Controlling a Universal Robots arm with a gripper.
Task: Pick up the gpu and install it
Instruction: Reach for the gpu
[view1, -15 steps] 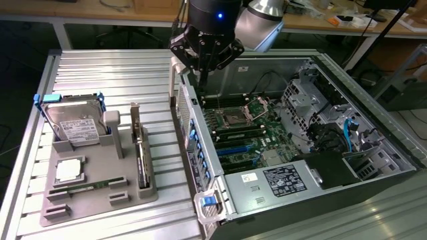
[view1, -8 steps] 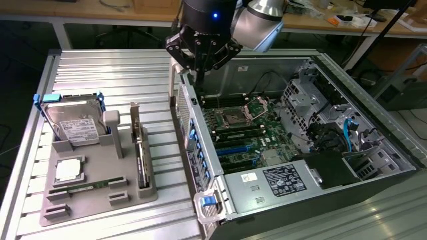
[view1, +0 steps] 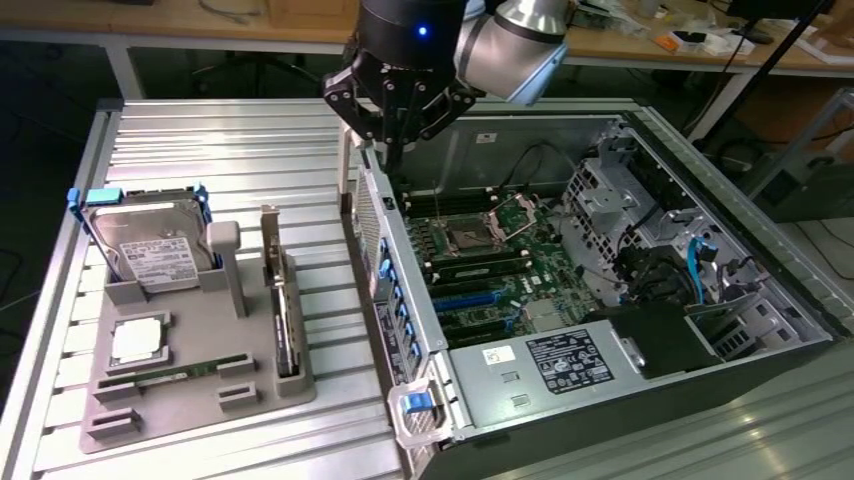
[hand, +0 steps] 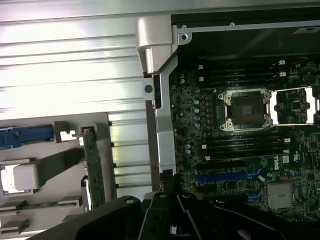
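Observation:
The gpu (view1: 283, 312) is a thin dark card standing on edge in a slot of the grey holder tray (view1: 187, 400), its metal bracket end pointing up at the back. The wrist view shows the same gpu (hand: 93, 172) edge-on beside the open computer case. My gripper (view1: 395, 152) hangs above the far end of the case's left wall, to the exterior view's right of the gpu and well apart from it. Its fingers are shut together with nothing between them. In the wrist view the gripper (hand: 167, 184) sits over the case wall edge.
The open computer case (view1: 747, 370) lies on its side with the motherboard (hand: 235, 150) exposed. A hard drive with blue rails (view1: 144, 245), a processor (view1: 138, 342) and a green memory stick (view1: 180, 372) share the holder tray. The ribbed metal table (view1: 227, 150) stretches behind.

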